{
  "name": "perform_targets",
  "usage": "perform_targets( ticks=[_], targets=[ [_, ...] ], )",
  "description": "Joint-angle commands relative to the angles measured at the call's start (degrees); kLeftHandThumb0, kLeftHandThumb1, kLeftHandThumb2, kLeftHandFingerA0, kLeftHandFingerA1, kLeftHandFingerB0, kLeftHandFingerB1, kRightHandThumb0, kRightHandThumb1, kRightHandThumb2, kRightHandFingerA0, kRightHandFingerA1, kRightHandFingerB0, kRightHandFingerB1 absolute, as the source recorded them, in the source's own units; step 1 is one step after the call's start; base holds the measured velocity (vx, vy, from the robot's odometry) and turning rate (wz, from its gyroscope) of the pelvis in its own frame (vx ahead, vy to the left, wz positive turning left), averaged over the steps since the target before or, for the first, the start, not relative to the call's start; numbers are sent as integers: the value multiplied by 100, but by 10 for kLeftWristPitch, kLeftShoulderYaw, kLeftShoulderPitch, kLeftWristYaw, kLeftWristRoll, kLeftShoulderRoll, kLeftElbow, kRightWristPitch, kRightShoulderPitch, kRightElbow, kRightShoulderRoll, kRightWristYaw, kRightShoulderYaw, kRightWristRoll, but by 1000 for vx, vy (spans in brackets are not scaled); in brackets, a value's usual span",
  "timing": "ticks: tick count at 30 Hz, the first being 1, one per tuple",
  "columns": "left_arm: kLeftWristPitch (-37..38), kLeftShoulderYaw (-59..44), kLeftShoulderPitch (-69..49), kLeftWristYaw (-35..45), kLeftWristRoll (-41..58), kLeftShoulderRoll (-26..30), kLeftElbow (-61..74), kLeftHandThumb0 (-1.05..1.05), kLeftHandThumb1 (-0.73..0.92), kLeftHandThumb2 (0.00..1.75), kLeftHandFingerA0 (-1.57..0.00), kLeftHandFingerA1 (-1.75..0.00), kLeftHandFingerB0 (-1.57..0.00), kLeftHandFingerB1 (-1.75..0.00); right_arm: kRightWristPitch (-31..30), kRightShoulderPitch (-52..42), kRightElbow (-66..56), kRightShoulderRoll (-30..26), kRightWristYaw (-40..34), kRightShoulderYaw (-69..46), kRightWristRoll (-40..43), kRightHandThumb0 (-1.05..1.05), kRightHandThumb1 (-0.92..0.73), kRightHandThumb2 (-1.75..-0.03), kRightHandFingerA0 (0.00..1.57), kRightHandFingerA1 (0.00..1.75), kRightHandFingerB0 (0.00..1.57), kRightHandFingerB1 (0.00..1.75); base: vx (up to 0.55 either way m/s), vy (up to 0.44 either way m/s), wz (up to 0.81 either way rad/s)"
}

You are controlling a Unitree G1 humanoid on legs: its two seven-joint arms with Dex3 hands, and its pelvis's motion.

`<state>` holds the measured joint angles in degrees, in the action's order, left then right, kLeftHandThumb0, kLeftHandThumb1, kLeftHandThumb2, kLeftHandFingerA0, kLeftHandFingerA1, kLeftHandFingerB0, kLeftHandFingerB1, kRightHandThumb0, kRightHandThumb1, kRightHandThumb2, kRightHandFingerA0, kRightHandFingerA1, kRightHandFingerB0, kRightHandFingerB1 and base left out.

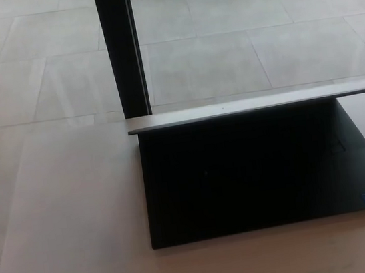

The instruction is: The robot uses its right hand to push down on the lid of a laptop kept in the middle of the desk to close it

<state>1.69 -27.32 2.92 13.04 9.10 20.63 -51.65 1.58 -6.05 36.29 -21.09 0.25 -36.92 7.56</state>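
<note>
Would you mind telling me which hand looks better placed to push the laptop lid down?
Right, tentatively. Neither hand shows in the head view, but the laptop sits right of centre on the desk, and its silver lid edge runs off toward the robot's right side.

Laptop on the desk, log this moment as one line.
laptop: open | lid: raised, edge-on to camera | desk: laptop resting on it | robot hands: neither in view | push: not started

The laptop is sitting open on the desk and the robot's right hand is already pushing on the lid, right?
Not quite. The laptop is open on the desk, with its lid still up, but no robot hand is on it. The head view shows no hand at all, so nothing is pushing the lid yet.
</note>
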Motion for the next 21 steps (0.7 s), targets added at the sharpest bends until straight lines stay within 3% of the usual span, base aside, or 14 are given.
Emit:
perform_targets(
  ticks=[1, 4, 5, 6, 10, 11, 12, 13, 14, 15, 18, 19, 20, 21],
  targets=[
    [7, -141, 41, 90, 168, 37, -36, -105, 73, 76, -22, -85, -14, -117, -31, 83, -4, -65, -87, -217, 208, -90, -91, -70, 38, 122, 0, 70, 0, 0, 0],
    [13, -150, 45, 97, 160, 39, -47, -105, 73, 77, -22, -85, -13, -116, -40, 135, 14, -96, -114, -236, 199, -91, -92, -68, 32, 131, 0, 77, 0, 0, 0],
    [13, -153, 42, 98, 158, 37, -46, -105, 73, 75, -20, -84, -15, -117, -46, 149, -2, -97, -124, -241, 196, -85, -68, -114, 55, 107, 1, 65, 0, 0, 0],
    [11, -156, 42, 98, 157, 37, -47, -105, 74, 75, -19, -83, -16, -119, -41, 171, -8, -100, -128, -243, 194, -94, -72, -115, 45, 108, 6, 64, 0, 0, 0],
    [16, -164, 45, 108, 152, 39, -59, -105, 74, 74, -20, -83, -16, -118, -24, 234, -33, -108, -124, -239, 183, -100, -75, -114, 23, 93, 5, 55, 0, 0, 0],
    [16, -164, 44, 107, 150, 38, -58, -105, 75, 75, -19, -83, -15, -118, -26, 248, -39, -110, -128, -236, 178, -94, -92, -60, 6, 124, 0, 68, 0, 0, 0],
    [16, -166, 44, 108, 149, 38, -60, -105, 74, 77, -23, -84, -14, -116, -25, 275, -31, -119, -136, -229, 167, -90, -92, -68, 0, 124, 0, 70, 0, 0, 0],
    [15, -169, 45, 107, 151, 36, -59, -105, 73, 74, -24, -84, -19, -117, -46, 309, -38, -131, -160, -208, 145, -90, -71, -107, 37, 95, 7, 69, 0, 0, 0],
    [16, -170, 45, 106, 150, 36, -59, -105, 73, 75, -26, -83, -19, -117, -54, 327, -49, -134, -148, -194, 143, -91, -74, -111, 40, 96, 3, 65, 0, 0, 0],
    [18, -170, 45, 107, 150, 36, -62, -105, 73, 74, -25, -82, -19, -116, -66, 342, -75, -130, -148, -179, 138, -90, -92, -68, 33, 127, 0, 85, 0, 0, 0],
    [19, -171, 46, 109, 150, 37, -64, -105, 73, 75, -25, -84, -19, -118, -73, 352, -143, -117, -115, -134, 124, -89, -92, -70, 29, 120, 0, 73, 0, 0, 0],
    [19, -171, 46, 112, 150, 37, -67, -105, 73, 74, -24, -84, -18, -118, -88, 356, -165, -115, -108, -119, 124, -86, -75, -108, 40, 95, 6, 64, 0, 0, 0],
    [19, -172, 46, 113, 150, 38, -68, -105, 73, 74, -24, -84, -18, -118, -94, 358, -175, -114, -106, -113, 125, -86, -75, -108, 40, 95, 6, 64, 0, 0, 0],
    [15, -178, 50, 118, 159, 38, -72, -105, 71, 74, -21, -87, -19, -118, -122, 362, -230, -120, -74, -58, 113, -85, -92, -76, 29, 109, 3, 67, 0, 0, 0]
  ],
)
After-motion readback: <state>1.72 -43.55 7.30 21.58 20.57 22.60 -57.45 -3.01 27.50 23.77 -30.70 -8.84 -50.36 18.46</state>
